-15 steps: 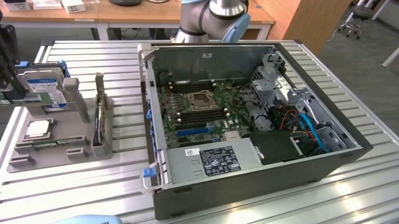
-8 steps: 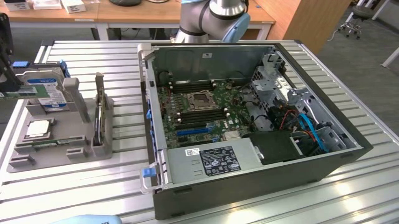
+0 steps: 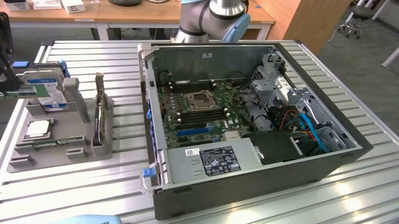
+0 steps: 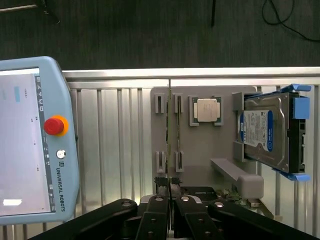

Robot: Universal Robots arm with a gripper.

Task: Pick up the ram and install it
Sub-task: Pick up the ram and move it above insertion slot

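The ram (image 3: pixel 28 91) is a thin green stick, held level above the grey parts tray (image 3: pixel 62 156) at the exterior view's left edge. My gripper (image 3: pixel 9 84) is shut on it from above. In the wrist view the ram (image 4: pixel 170 140) shows edge-on as a thin line running out from between the shut black fingertips (image 4: pixel 161 182), over the tray's slotted holders (image 4: pixel 160 161). The open computer case (image 3: pixel 349 140) lies well off to the exterior view's right, with the motherboard (image 3: pixel 187 119) and its long dark memory slots (image 3: pixel 199 114) facing up.
A silver processor chip (image 4: pixel 206 109) and a hard drive with a blue label (image 4: pixel 265 132) sit in the tray. Another thin board (image 3: pixel 99 107) stands on edge in the tray's holder. A teach pendant (image 4: pixel 30 140) lies on the slatted metal table (image 3: pixel 349 196).
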